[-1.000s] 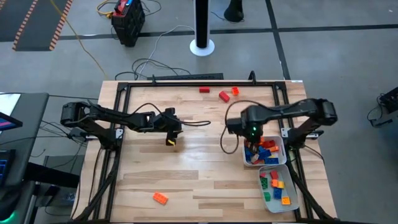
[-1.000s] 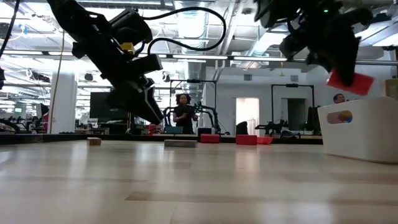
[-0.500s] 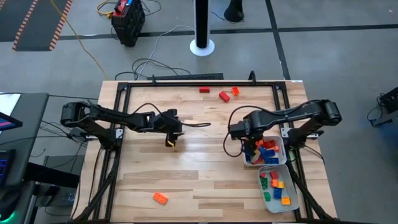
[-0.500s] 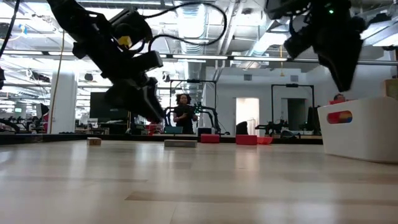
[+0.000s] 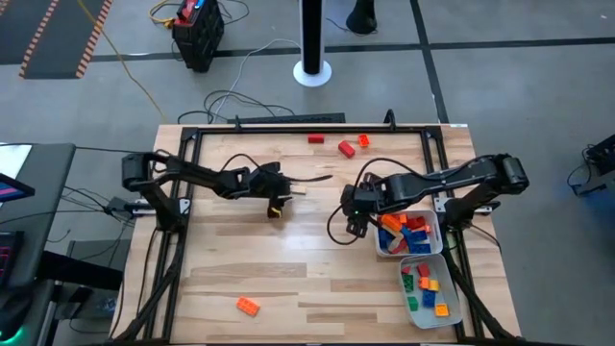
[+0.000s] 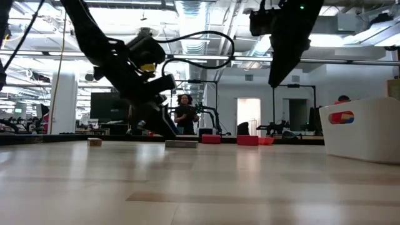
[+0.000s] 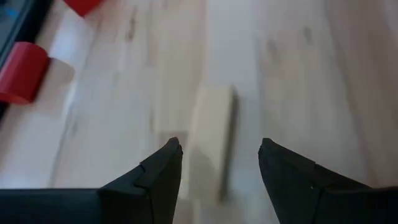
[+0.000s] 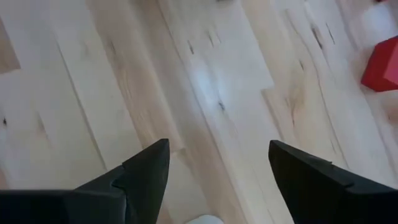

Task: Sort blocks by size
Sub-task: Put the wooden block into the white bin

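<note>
Left gripper (image 7: 217, 171) is hovering, fingers spread and empty, straddling a tan block (image 7: 211, 140) lying flat on the worktop (image 5: 288, 259), seemingly lining up a grasp. Right gripper (image 5: 354, 219) is hanging wide open, empty, beside the nearer tray (image 5: 384, 250) holding sorted blocks (image 5: 411, 231).

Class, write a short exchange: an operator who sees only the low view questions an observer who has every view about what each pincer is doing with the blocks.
Operator: What is under the left pincer?
Observer: A tan block lies flat on the table, between the fingers of the open left pincer, not gripped.
Operator: Does the right pincer carry anything?
Observer: No. The right pincer is open and empty over bare table, just beside the tray.
</note>
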{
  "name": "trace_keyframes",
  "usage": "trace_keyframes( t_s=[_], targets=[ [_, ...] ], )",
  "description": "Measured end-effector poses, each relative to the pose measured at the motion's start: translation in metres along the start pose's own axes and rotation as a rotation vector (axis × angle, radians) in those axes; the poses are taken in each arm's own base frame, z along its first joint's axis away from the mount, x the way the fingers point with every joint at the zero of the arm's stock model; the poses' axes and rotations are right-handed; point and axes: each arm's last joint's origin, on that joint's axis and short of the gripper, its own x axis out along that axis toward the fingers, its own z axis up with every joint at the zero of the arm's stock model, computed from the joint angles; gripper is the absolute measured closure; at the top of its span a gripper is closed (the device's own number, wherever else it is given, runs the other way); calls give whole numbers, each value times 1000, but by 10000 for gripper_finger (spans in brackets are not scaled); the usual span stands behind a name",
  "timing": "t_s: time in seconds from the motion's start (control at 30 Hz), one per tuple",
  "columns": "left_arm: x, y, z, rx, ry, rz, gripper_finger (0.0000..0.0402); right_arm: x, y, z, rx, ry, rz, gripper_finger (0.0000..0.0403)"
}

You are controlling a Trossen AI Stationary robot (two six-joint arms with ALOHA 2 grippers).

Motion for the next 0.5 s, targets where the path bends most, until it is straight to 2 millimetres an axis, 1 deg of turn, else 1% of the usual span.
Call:
trace_keyframes(
  t_s=[0.07,0.27,0.37,0.43,0.5],
  targets=[
    [6,5,0,-21,-16,-5,201,0,0,0,-1,0,0,103],
    [23,17,-9,-98,-11,-103,201,-1,4,-1,-13,-5,10,103],
    [27,20,-13,-128,-16,-149,201,-2,8,-2,-20,-14,23,103],
    [27,22,-14,-131,-17,-157,210,-3,10,0,-21,-31,31,103],
    [27,22,-15,-117,-17,-159,232,-3,11,1,-17,-55,39,103]
  ],
)
